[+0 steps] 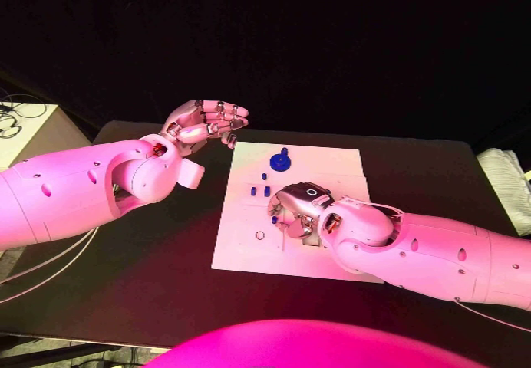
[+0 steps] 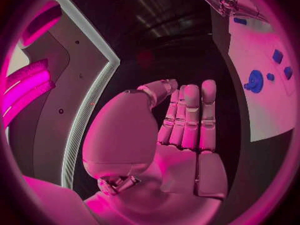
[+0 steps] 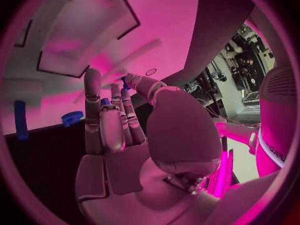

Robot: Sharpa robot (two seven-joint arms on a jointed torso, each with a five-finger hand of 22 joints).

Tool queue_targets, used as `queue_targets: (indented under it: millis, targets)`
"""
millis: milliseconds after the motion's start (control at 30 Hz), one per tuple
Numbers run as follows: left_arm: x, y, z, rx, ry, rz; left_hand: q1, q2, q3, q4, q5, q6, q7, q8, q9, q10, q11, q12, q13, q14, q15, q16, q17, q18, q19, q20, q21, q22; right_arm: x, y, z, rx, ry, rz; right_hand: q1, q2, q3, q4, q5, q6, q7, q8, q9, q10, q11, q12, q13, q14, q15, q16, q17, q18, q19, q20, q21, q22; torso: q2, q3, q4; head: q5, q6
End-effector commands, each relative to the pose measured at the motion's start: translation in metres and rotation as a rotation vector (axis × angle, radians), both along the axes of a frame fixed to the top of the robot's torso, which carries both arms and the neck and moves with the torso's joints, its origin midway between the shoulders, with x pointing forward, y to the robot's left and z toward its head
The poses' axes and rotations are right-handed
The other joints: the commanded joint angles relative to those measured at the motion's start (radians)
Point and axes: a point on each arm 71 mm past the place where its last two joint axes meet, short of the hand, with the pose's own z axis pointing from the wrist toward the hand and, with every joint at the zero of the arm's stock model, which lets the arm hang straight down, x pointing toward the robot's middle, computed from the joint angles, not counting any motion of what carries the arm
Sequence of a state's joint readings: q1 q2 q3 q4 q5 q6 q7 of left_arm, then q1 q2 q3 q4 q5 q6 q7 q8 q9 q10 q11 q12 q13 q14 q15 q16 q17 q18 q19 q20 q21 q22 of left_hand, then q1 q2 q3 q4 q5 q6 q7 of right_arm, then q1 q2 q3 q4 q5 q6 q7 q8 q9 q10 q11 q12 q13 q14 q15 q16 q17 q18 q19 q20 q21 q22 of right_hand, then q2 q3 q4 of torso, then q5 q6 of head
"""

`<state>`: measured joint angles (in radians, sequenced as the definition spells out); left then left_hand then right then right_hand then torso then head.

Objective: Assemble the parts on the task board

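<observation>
The parts (image 1: 281,162) are being judged light, rigid, best pinched sideways; left robot hand (image 1: 207,123) curled empty, right robot hand's (image 1: 297,212) grip cannot be told.

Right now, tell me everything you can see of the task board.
The task board is a flat white rectangular plate lying in the middle of the black table. It has shallow cut-out recesses. Small blue parts stand on it, with a larger round blue part near its far edge and a small ring nearer the robot. The right hand is over its middle; contact is unclear. The left hand is off it.
</observation>
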<state>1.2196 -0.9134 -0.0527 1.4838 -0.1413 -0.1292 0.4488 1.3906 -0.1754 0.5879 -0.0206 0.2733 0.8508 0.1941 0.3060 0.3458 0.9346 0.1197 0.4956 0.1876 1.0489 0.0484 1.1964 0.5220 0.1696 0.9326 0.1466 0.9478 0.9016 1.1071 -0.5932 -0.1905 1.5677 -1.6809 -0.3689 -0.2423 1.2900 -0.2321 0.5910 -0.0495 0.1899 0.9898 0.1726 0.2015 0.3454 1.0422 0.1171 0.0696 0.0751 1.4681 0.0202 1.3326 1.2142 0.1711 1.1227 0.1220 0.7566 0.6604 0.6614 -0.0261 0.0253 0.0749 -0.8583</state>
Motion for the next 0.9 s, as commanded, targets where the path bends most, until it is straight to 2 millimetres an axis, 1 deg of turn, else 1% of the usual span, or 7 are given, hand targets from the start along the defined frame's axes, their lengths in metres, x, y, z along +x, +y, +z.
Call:
queue_targets:
  millis: [33, 233, 367, 600, 667, 767, 900]
  targets:
    - [-0.001, -0.002, 0.000, -0.013, 0.002, -0.013, -0.013, -0.001, 0.002, 0.002, 0.000, -0.004, -0.001, 0.000, -0.001, -0.004, 0.006, 0.002, -0.002, -0.005, 0.002, -0.003, -0.001, 0.015, -0.006, -0.002, 0.006, 0.001, -0.001, -0.002, 0.002, 0.033, -0.012, -0.011, 0.014, -0.001, -0.025, 0.000, 0.000, -0.018, 0.000, -0.011, -0.003, -0.038, 0.002, 0.009, -0.004, -0.003, 0.011, -0.010, -0.018, 0.011, -0.011, 0.004, -0.010, -0.004, 0.001, 0.0003, 0.0002, -0.001, 0.001]
    - [-0.001, -0.001, 0.000, -0.014, 0.006, -0.008, -0.014, 0.001, 0.004, 0.002, 0.000, -0.005, -0.002, -0.001, -0.002, -0.004, 0.006, 0.002, -0.002, -0.004, 0.002, -0.003, -0.001, 0.015, -0.006, -0.002, 0.006, 0.001, -0.002, -0.006, 0.005, 0.065, -0.026, -0.022, 0.031, 0.006, -0.072, 0.006, -0.003, -0.032, 0.002, -0.023, -0.007, -0.078, 0.005, 0.032, -0.005, -0.016, 0.016, -0.016, -0.037, 0.012, -0.018, 0.008, -0.021, -0.005, 0.000, 0.0014, 0.0001, -0.003, 0.003]
    - [0.000, 0.000, 0.000, -0.013, 0.008, -0.007, -0.014, 0.001, 0.004, 0.002, 0.000, -0.005, -0.002, -0.001, -0.002, -0.004, 0.006, 0.002, -0.002, -0.004, 0.002, -0.003, -0.001, 0.015, -0.006, -0.002, 0.006, 0.001, -0.003, -0.012, 0.008, 0.096, -0.034, -0.038, 0.037, 0.008, -0.094, 0.011, 0.000, -0.037, 0.001, -0.028, -0.009, -0.089, 0.006, 0.046, -0.004, -0.019, 0.015, -0.016, -0.042, 0.012, -0.018, 0.010, -0.025, -0.005, 0.000, 0.0007, -0.0001, -0.005, 0.005]
    - [0.000, 0.000, 0.000, -0.013, 0.011, -0.009, -0.015, 0.002, 0.004, 0.003, -0.001, -0.005, -0.001, -0.001, -0.002, -0.004, 0.006, 0.002, -0.002, -0.004, 0.002, -0.003, -0.001, 0.015, -0.005, -0.002, 0.006, 0.002, -0.002, -0.032, 0.021, 0.171, -0.001, -0.095, 0.043, 0.015, -0.111, 0.024, 0.008, -0.031, 0.002, -0.029, -0.010, -0.081, 0.004, 0.080, 0.001, -0.008, 0.014, 0.005, -0.022, 0.012, -0.009, 0.009, -0.027, -0.004, -0.002, -0.0002, 0.0001, -0.015, 0.015]
    - [0.000, 0.000, 0.000, -0.013, 0.011, -0.008, -0.015, 0.002, 0.004, 0.003, -0.001, -0.005, -0.001, -0.001, -0.002, -0.004, 0.006, 0.002, -0.002, -0.004, 0.002, -0.003, -0.001, 0.015, -0.005, -0.002, 0.006, 0.002, 0.000, -0.044, 0.029, 0.189, 0.034, -0.132, 0.046, 0.017, -0.105, 0.030, 0.009, -0.025, 0.001, -0.031, -0.012, -0.058, 0.000, 0.112, 0.004, 0.017, 0.010, 0.046, 0.031, 0.005, 0.030, 0.006, 0.018, 0.042, -0.001, 0.0000, -0.0014, -0.019, 0.020]
    - [0.000, 0.001, 0.000, -0.012, 0.012, -0.007, -0.015, 0.002, 0.004, 0.003, -0.001, -0.005, -0.001, -0.001, -0.002, -0.004, 0.006, 0.002, -0.002, -0.004, 0.002, -0.003, -0.001, 0.015, -0.005, -0.002, 0.006, 0.002, 0.005, -0.058, 0.040, 0.186, 0.056, -0.173, 0.038, 0.016, -0.089, 0.040, 0.006, -0.025, 0.003, -0.036, -0.014, -0.034, -0.003, 0.142, 0.003, 0.046, 0.006, 0.095, 0.100, -0.017, 0.110, 0.001, 0.128, 0.155, -0.002, 0.0001, -0.0034, -0.025, 0.027]
    - [0.000, 0.001, 0.000, -0.012, 0.012, -0.005, -0.015, 0.002, 0.004, 0.003, -0.001, -0.005, -0.001, -0.001, -0.002, -0.004, 0.006, 0.002, -0.002, -0.004, 0.002, -0.003, -0.001, 0.015, -0.005, -0.002, 0.006, 0.002, 0.014, -0.078, 0.051, 0.142, 0.061, -0.211, 0.027, 0.002, -0.092, 0.046, -0.002, -0.035, -0.003, -0.043, -0.016, -0.038, -0.006, 0.145, -0.002, 0.055, 0.004, 0.114, 0.128, -0.023, 0.133, 0.000, 0.158, 0.187, -0.003, -0.0008, -0.0054, -0.030, 0.034]
